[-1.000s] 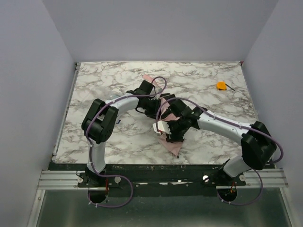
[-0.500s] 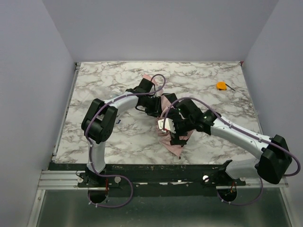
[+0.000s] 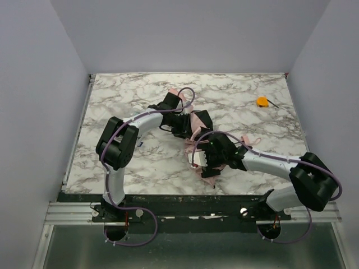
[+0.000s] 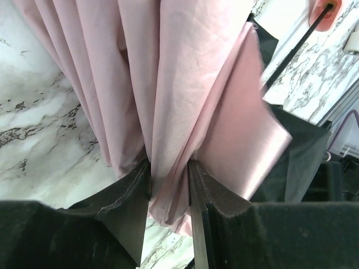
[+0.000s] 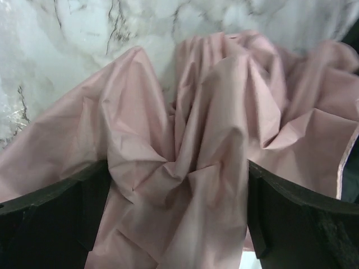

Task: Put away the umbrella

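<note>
The pale pink umbrella (image 3: 196, 119) lies crumpled in the middle of the marble table, mostly hidden under both arms. My left gripper (image 3: 187, 126) is shut on a bunched fold of its canopy; in the left wrist view the fabric (image 4: 168, 84) is pinched between the fingers (image 4: 170, 179). My right gripper (image 3: 203, 161) is at the umbrella's near end. Its jaws stand wide open on either side of a rumpled mound of canopy (image 5: 185, 140), with the gripper (image 5: 176, 207) low over it. A thin dark rod (image 4: 291, 47) with a pink tip shows beyond the fabric.
A small orange object (image 3: 262, 101) lies at the far right of the marble table (image 3: 112, 101). Plain walls close in the left, right and back sides. The dark front rail (image 3: 185, 210) carries both arm bases.
The right arm has swung and its gripper has moved toward the near edge, down over the umbrella's near end. The left gripper has held its grip with little movement.
</note>
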